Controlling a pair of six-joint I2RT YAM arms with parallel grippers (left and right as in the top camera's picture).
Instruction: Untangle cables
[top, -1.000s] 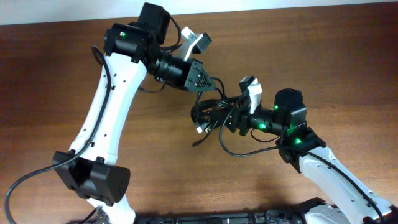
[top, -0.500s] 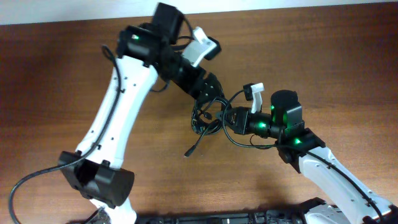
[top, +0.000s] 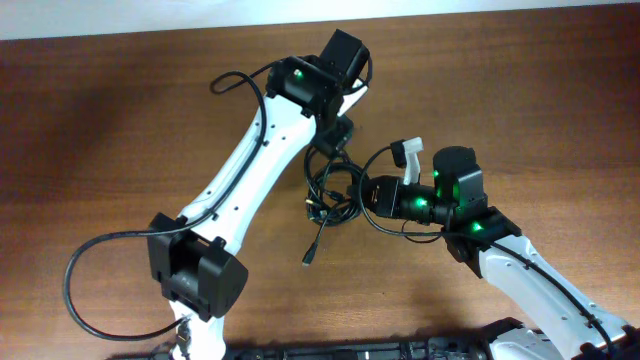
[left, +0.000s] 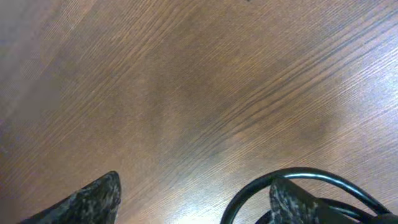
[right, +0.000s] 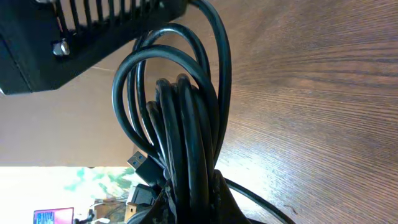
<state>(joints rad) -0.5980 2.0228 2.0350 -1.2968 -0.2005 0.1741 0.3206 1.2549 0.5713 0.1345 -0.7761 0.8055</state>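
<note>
The cables (top: 328, 188) are a knot of thin black loops at the table's middle. One loose end (top: 306, 262) trails toward the front. My right gripper (top: 363, 195) is shut on the bundle's right side. In the right wrist view the cords (right: 180, 118) run up from between its fingers (right: 186, 202), with a metallic plug (right: 139, 163) hanging at the left. My left gripper (top: 336, 138) hangs just above the knot's top. In the left wrist view it (left: 196, 190) stands open over bare wood, and one cable loop (left: 298, 175) arcs around its right finger (left: 292, 199).
The left arm's white link (top: 250, 160) crosses the table diagonally from the front left. Its own thick cable (top: 85, 290) loops out at the front left. The table's far edge (top: 500, 8) runs along the top. A black base strip (top: 400, 350) lies at the front.
The left arm has come down above the knot, and its gripper has opened and let go. The right gripper has shut on the bundle. The loose end has slid forward.
</note>
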